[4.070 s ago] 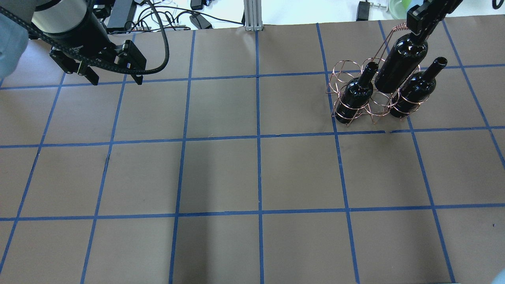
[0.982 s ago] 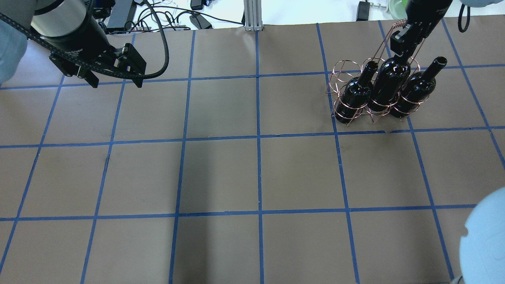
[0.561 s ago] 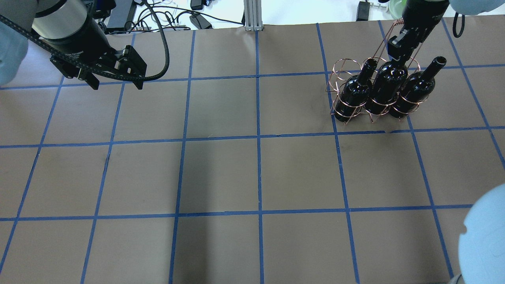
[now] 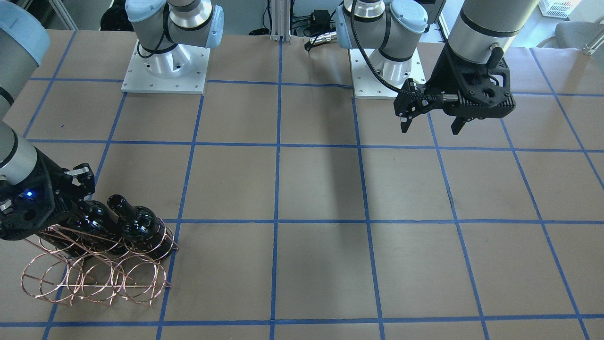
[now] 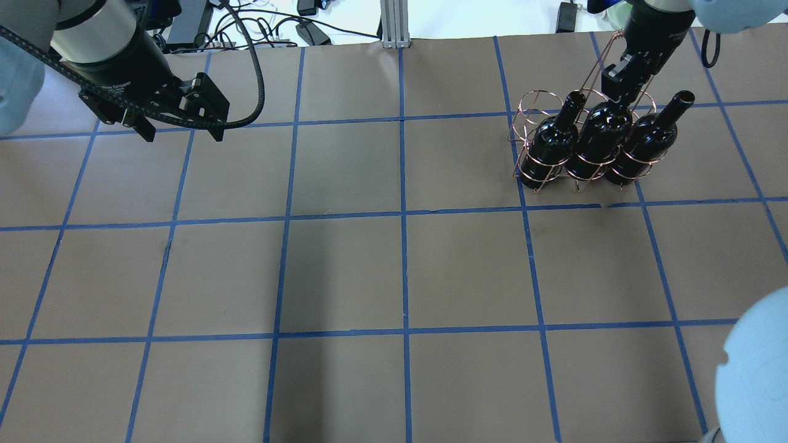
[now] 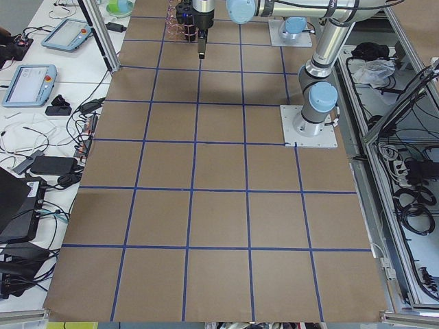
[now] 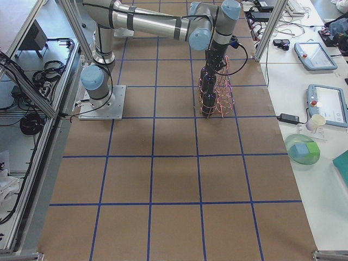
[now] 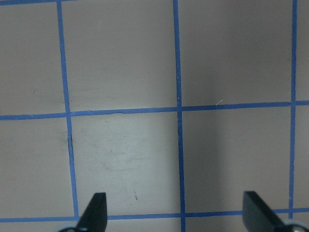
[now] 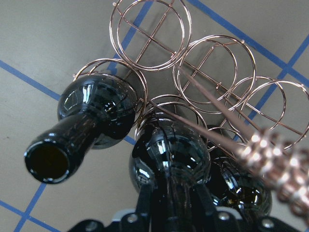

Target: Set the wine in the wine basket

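The copper wire wine basket (image 5: pixel 528 111) stands at the far right of the table and also shows in the front view (image 4: pixel 94 278) and the right wrist view (image 9: pixel 149 34). Three near-black wine bottles stand in its front rings. My right gripper (image 5: pixel 619 92) is shut on the neck of the middle bottle (image 5: pixel 600 138), which sits down in its ring between the left bottle (image 5: pixel 551 144) and the right bottle (image 5: pixel 643 147). In the right wrist view the fingers flank that middle bottle (image 9: pixel 169 159). My left gripper (image 5: pixel 181 129) is open and empty, above the table's far left (image 8: pixel 176 217).
The basket's coiled handle (image 9: pixel 275 159) runs close beside my right gripper. The basket's back rings (image 4: pixel 52 283) hold nothing. The right arm's pale blue elbow (image 5: pixel 751 369) fills the overhead view's lower right corner. Cables (image 5: pixel 277 27) lie past the far table edge.
My right gripper has lowered the middle bottle from above the basket down into its ring between the other two. The left gripper has stayed open in about the same place.
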Available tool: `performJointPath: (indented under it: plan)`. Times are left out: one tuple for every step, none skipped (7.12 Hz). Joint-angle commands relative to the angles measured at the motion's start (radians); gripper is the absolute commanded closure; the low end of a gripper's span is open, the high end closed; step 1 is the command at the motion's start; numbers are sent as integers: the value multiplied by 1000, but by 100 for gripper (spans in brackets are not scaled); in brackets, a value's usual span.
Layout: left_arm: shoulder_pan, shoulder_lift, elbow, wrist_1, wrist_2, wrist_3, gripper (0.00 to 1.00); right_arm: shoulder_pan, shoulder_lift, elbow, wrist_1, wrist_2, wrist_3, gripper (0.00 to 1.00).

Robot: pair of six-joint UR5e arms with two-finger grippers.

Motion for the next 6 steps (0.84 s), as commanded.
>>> performJointPath:
  plan:
    - [0,0,-2,0,0,0,0,0,-9,14,-20,-2,5,30]
    - [0,0,-3,-2,0,0,0,0,-13,14,-25,-4,8,1]
    - [0,0,-3,-2,0,0,0,0,-16,14,-23,-16,8,0]
    - [0,2,-3,-2,0,0,0,2,-47,14,-22,-19,13,0]
    - [0,2,-3,-2,1,0,0,2,-100,14,-6,-20,42,0]
    - [0,2,-3,-2,2,0,0,2,-149,14,15,-25,103,0]
